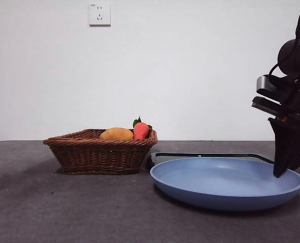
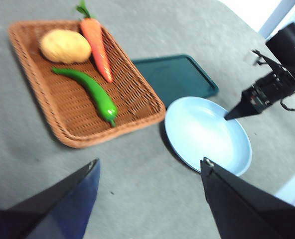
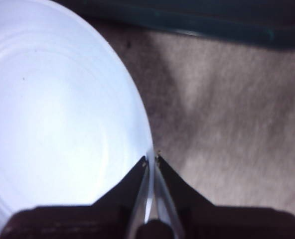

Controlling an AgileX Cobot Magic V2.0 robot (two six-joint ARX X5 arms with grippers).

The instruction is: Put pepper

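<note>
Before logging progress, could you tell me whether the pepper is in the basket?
Yes: the pepper lies in the basket, beside the carrot.

A brown wicker basket is set on the grey tabletop, and a yellow-orange potato-like item and an orange carrot with green leaves are held in it side by side at one end. A light blue plate is placed just beside the basket, and nothing is seen lying in it. A dark green tray is laid flat behind the plate and next to the basket, and a white socket is mounted on the white wall behind.
</note>
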